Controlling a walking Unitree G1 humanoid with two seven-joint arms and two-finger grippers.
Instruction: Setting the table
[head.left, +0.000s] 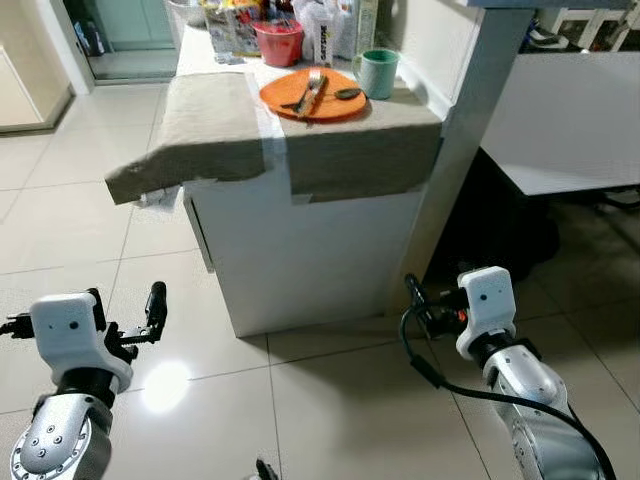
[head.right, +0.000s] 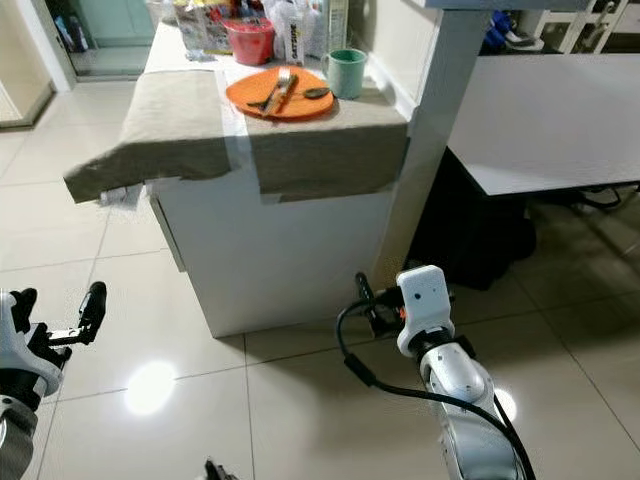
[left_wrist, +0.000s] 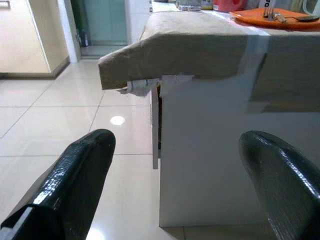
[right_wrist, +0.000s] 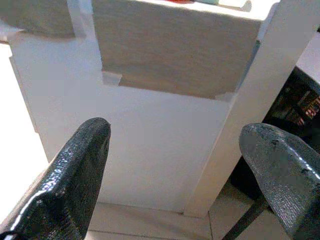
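Note:
An orange plate (head.left: 313, 95) lies on the counter's beige cloth (head.left: 215, 120), with a fork (head.left: 310, 88) and a dark spoon (head.left: 347, 93) on it. A green cup (head.left: 378, 73) stands just right of the plate, and a red bowl (head.left: 279, 43) sits behind it. Both grippers are in front of the counter, about level with its top. My left gripper (left_wrist: 180, 190) is open with nothing between its fingers and faces the cloth's drooping corner. My right gripper (right_wrist: 175, 180) is also open and holds nothing, facing the white counter front.
Bottles and packages (head.left: 330, 25) crowd the back of the counter. A grey pillar (head.left: 470, 130) stands at its right corner. Beyond it is a white table (head.left: 570, 130) with dark items underneath. Glossy tiled floor (head.left: 90, 230) spreads to the left toward a doorway.

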